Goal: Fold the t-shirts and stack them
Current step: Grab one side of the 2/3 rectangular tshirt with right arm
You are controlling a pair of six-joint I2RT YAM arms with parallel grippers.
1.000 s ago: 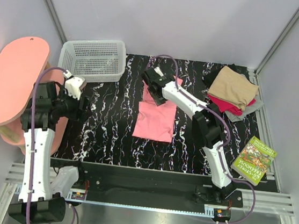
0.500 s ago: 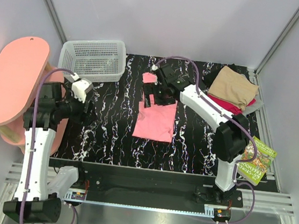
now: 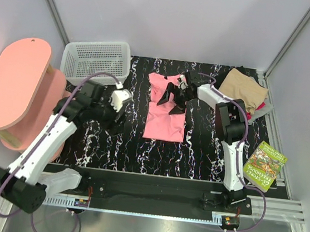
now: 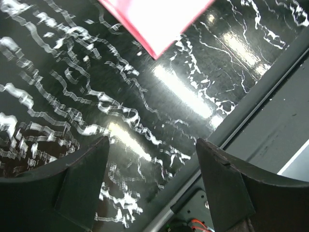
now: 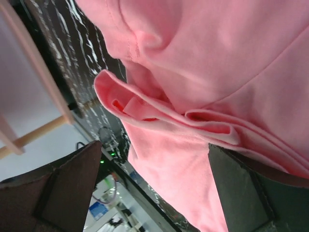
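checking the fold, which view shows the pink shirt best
Top external: nearly the whole pink shirt shows, with the right gripper over it. Right wrist shows only bunched folds close up; left wrist just one corner.

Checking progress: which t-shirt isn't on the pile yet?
The pink t-shirt, alone mid-table at the right gripper; the others are piled far right under the tan t-shirt.

pink t-shirt (image 3: 164,122) rumpled centre, tan-topped stack (image 3: 242,89) right

Near tabletop (image 3: 195,160) lies open; basket (image 3: 97,62) and folded pile (image 3: 242,91) block far corners.
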